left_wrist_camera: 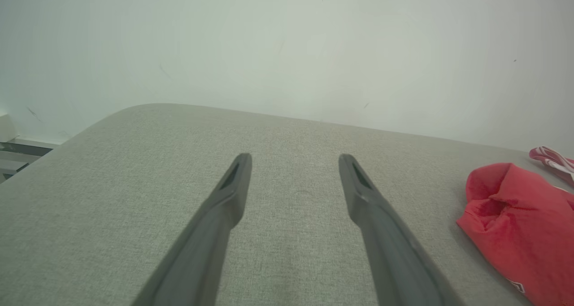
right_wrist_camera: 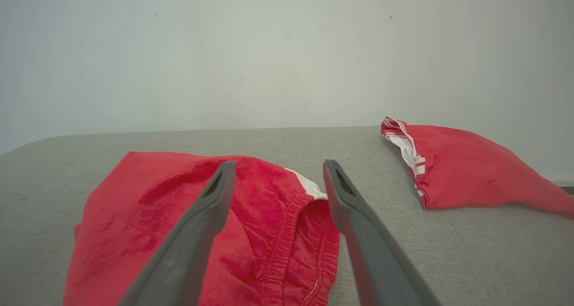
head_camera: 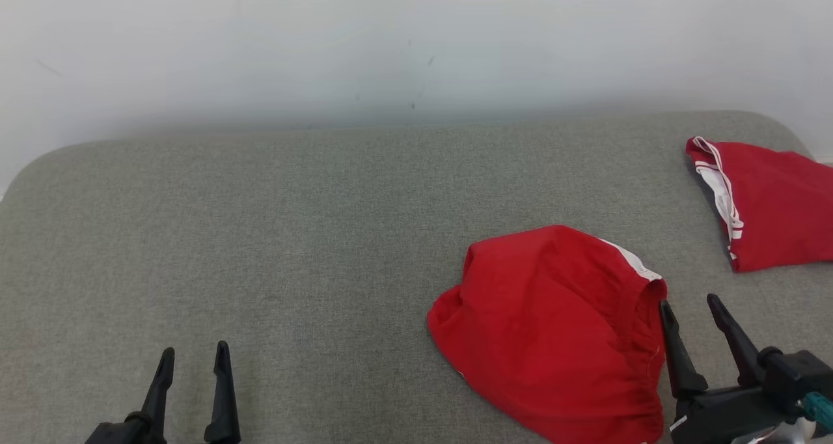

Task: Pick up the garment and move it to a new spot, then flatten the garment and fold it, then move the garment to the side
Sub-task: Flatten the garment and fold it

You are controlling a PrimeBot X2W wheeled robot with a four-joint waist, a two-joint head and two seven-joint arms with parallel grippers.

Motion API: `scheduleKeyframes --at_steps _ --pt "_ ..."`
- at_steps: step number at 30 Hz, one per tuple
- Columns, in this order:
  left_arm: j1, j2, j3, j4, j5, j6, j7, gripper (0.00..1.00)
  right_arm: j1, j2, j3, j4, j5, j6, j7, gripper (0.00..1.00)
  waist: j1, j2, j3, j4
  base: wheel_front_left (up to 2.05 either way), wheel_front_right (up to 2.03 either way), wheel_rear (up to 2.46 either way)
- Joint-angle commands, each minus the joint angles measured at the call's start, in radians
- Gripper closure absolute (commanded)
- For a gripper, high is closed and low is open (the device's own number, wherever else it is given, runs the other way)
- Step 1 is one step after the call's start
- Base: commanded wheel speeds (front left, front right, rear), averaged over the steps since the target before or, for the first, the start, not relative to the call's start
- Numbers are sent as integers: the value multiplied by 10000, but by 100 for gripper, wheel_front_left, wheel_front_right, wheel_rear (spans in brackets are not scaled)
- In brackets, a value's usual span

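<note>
A crumpled red cloth garment lies on the grey fabric tabletop. The right gripper, spread and empty, is just beside its waistband. The left gripper, likewise spread, is well apart from it.

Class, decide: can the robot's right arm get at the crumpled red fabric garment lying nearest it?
Probably yes: the open right gripper hovers just beside the crumpled red fabric garment, with nothing lying between them.

Grey tbl, white wall, 2nd red cloth.
</note>
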Motion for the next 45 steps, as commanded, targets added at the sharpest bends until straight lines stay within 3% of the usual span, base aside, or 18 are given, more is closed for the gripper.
scheduleKeyframes --at_steps 1,12,27,28,29,30,37,45 --pt "-129 4 -40 -4 -67 -10 -3 0 -304 -129 8 219 -11 -28 -41 0 0 0 101 87 0 0 0" --pt "-513 4 -478 48 -195 112 -3 0 -2447 -1061 464 2946 367 -28 516 0 0 0 798 854 0 0 0" --pt "-1028 4 -680 85 -332 206 -3 0 -4003 -1282 1470 6370 1525 -28 801 0 0 0 1557 1528 0 0 0" --pt "-1038 4 -687 91 -337 216 -3 0 -4044 -1247 1561 6549 1631 -28 846 11 0 0 1567 1540 0 0 0" --pt "-1041 6 -688 94 -340 227 -3 0 -4081 -1204 1647 6636 1746 -26 764 61 0 0 1572 1543 0 0 0" --pt "-1044 6 -684 91 -336 233 -3 0 -4113 -1189 1730 6716 1850 -26 700 100 0 0 1572 1538 0 0 0" --pt "-1013 6 -647 134 -362 256 -3 0 -4558 -1465 2155 7027 2294 -26 212 100 0 0 1452 1397 0 0 0" --pt "-986 6 -677 153 -388 261 -3 0 -5378 -1876 2465 6465 2312 -26 -22 100 0 0 1276 1282 0 0 0"
